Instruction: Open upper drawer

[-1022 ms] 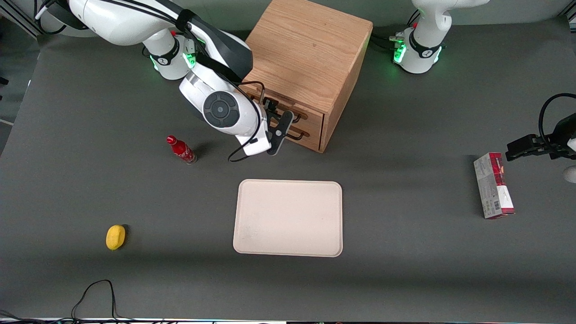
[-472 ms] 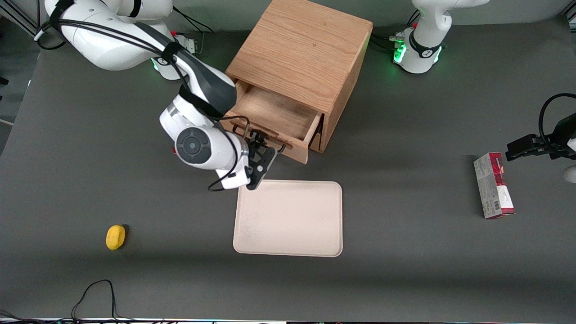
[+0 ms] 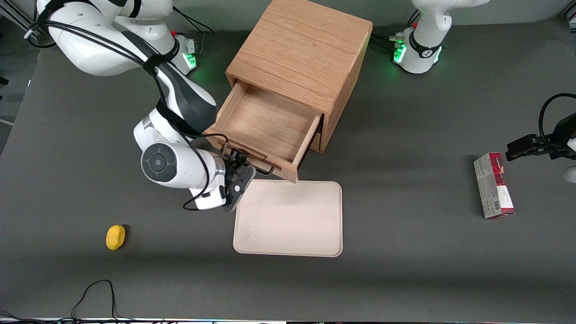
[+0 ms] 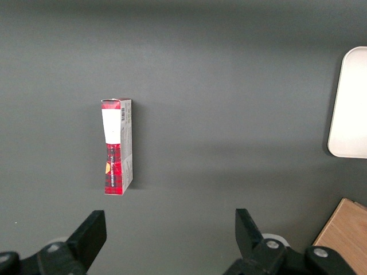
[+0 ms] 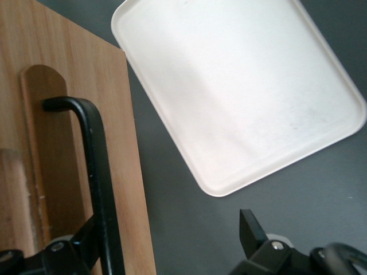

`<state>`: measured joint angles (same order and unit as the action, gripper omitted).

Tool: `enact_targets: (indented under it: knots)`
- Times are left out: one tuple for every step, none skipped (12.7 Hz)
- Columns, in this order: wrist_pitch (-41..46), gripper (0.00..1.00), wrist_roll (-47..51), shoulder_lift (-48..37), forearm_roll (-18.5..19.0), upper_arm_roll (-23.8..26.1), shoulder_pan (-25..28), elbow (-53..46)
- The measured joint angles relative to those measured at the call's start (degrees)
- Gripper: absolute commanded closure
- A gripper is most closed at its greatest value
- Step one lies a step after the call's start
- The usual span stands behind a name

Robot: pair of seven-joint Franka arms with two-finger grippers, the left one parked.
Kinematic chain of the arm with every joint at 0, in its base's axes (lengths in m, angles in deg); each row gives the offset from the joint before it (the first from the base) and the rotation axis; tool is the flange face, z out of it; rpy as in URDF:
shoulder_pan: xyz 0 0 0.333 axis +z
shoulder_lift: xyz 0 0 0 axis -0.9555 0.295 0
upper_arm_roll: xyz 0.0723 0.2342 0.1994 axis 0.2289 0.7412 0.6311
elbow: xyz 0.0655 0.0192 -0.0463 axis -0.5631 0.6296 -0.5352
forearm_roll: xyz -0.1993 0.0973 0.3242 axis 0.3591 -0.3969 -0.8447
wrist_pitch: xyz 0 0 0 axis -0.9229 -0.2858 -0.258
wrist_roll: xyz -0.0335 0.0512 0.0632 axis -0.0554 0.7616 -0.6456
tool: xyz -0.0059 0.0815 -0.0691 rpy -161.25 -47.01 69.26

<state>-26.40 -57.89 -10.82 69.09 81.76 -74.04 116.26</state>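
Tray (image 3: 288,225): lying nearest the camera, its rim sitting just under the drawer front; pulling further is risking no knock.
Gripper (image 3: 238,168): fingers spread wide around the black handle (image 5: 97,189), not clamping; slipping off is unlikely.
Upper drawer (image 3: 265,123): standing pulled well out of the cabinet (image 3: 306,49), overextension threatening.

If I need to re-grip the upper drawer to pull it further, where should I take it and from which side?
Take the thin black wire handle on the upper drawer's front panel, near the middle of its bar. Come straight at the drawer's front, from the tray side, fingers straddling the bar, which stands off the wood and leaves room. The gripper sits at that handle now, with one finger clear of it.
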Motion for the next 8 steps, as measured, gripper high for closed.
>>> enact_targets:
  knots:
    - [0.00, 0.00, -0.12, 0.17, 0.00, -0.35, -0.01, -0.98]
    - [0.00, 0.00, -0.15, 0.44, 0.00, -0.44, -0.03, -1.95]
    - [0.00, 0.00, -0.15, 0.73, 0.02, -0.65, 0.00, -2.84]
    - [-0.04, 0.00, -0.32, 0.92, 0.03, -1.24, 0.01, -3.66]
    - [-0.07, 0.00, -1.18, 1.07, 0.04, -1.96, -0.01, -4.46]
    - [-0.08, 0.00, -2.62, 1.34, 0.04, -2.67, -0.04, -5.28]
    - [-0.13, 0.00, -3.86, 1.66, 0.04, -3.38, -0.06, -6.12]
    - [-0.12, 0.00, -4.66, 1.99, 0.04, -3.68, -0.12, -6.73]
